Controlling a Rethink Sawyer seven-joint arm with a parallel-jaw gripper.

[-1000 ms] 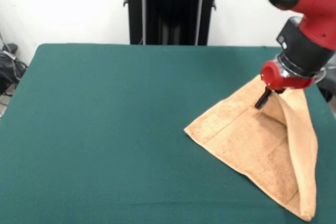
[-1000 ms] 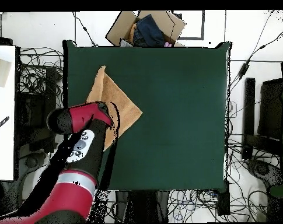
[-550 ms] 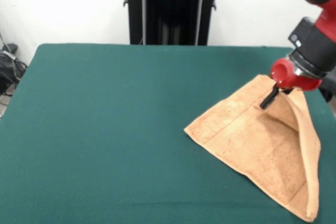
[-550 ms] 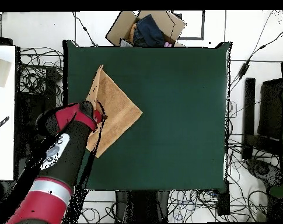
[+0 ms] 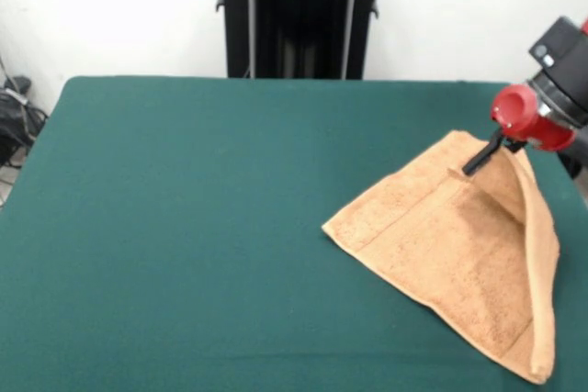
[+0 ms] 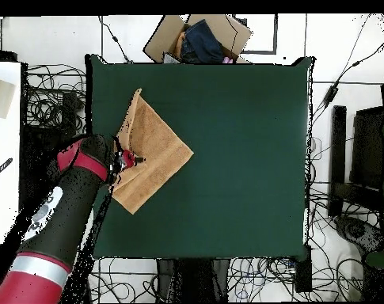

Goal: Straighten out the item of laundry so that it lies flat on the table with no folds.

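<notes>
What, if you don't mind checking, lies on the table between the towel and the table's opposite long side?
Nothing: in the overhead view the table is bare green cloth from the towel across to its far side.

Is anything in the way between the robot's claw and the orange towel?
No, nothing is in the way. The gripper is already right at the towel, at its raised part, and only bare green table lies around it.

The arm reaches in low, its hand angled downward.
</notes>
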